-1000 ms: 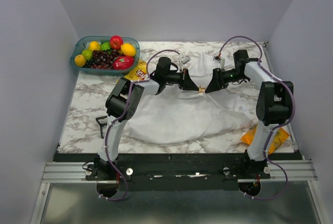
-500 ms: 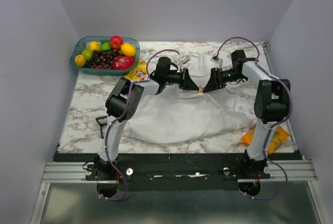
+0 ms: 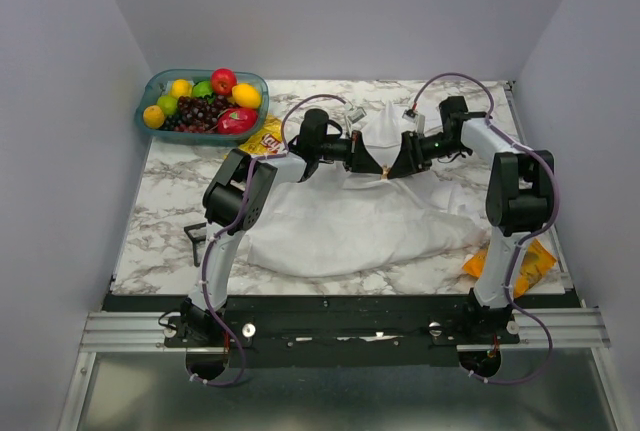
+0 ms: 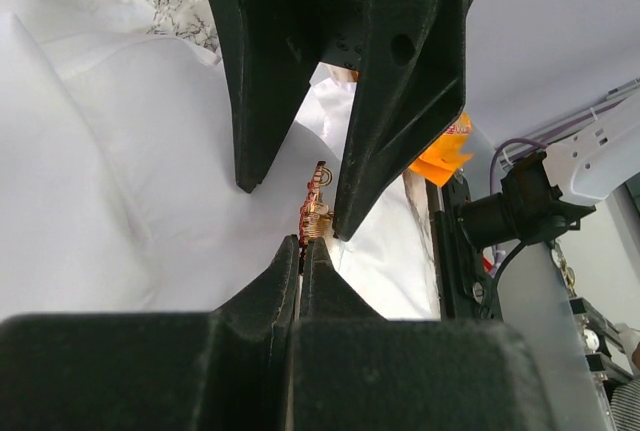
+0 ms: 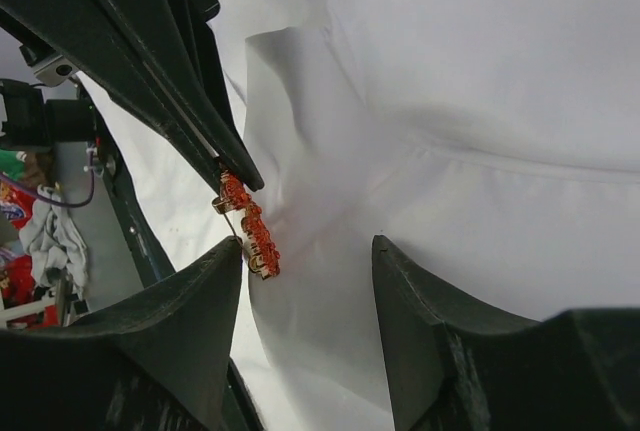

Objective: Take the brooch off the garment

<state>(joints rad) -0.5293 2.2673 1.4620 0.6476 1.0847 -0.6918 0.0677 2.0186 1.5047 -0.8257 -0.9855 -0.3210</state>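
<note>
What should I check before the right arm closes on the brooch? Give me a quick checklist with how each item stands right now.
1. Brooch in view on the shirt: ok.
2. Right gripper open: ok.
3. Brooch inside its jaws: ok, but it sits close to one side, not centred.
4. Left gripper shut, with its tip at the brooch: ok.
5. Left gripper pinching the shirt rather than the brooch itself: cannot tell.
6. Gap between the two grippers: cannot tell; they are very close.
</note>
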